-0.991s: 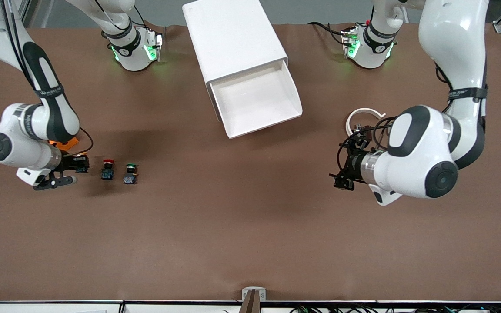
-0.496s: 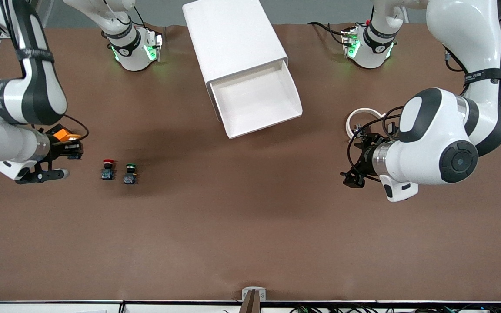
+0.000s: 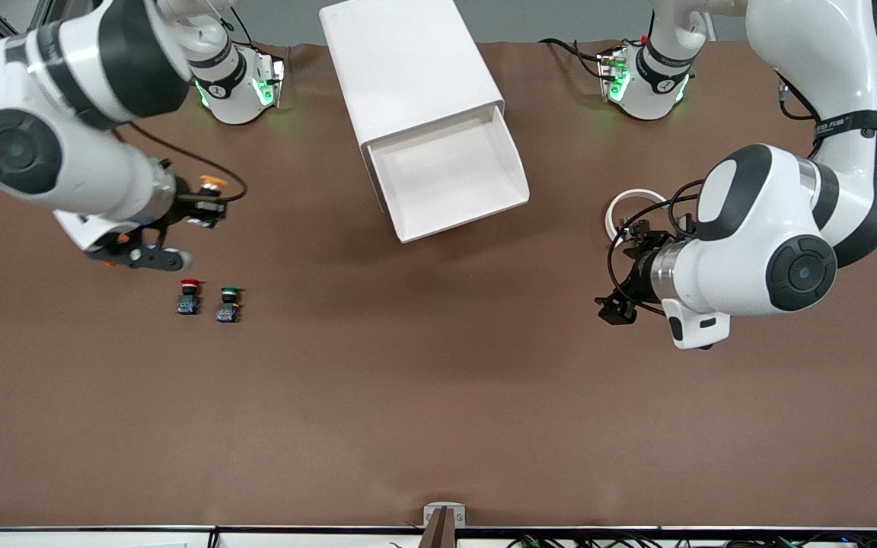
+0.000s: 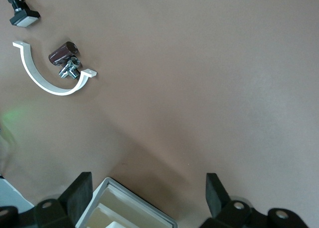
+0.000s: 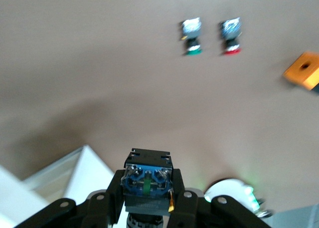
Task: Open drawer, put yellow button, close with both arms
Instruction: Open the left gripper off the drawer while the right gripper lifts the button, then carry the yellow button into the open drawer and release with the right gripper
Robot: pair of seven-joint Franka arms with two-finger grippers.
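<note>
The right arm's black two-finger gripper (image 3: 206,199) is raised above the brown table (image 3: 438,396) at the right arm's end. Its fingers (image 5: 113,190) are clamped on the tiny yellow button (image 3: 212,183) with round yellow-orange cap, black collar and blue base. In the right wrist view the blue base (image 5: 147,180) sits squarely between the two fingers. On the table surface under this gripper, nearer to the front camera, stand the small red-capped pushbutton (image 3: 189,295) and the small green-capped pushbutton (image 3: 228,303), just beside each other and not touching. The right wrist view also shows a small orange block (image 5: 303,70) on the table, near the red-capped pushbutton (image 5: 231,35).

The boxy white cabinet (image 3: 404,68) stands between the two arm bases. Its uppermost drawer (image 3: 450,176), with a white tray, is pulled out toward the front camera. The drawer lies well apart from the right gripper, toward the left arm's end of the table from it.

The left arm's black two-finger gripper (image 3: 615,308) hangs over bare table toward the left arm's end, well apart from the drawer. In the left wrist view its fingers (image 4: 79,195) stand wide apart with nothing between them. A white C-shaped plastic clip (image 3: 633,207) lies on the table near this gripper, toward the arm bases. A small dark brown and metal part (image 4: 66,59) lies inside the curve of the clip (image 4: 47,81). A small black and white piece (image 4: 22,12) lies just outside it.
</note>
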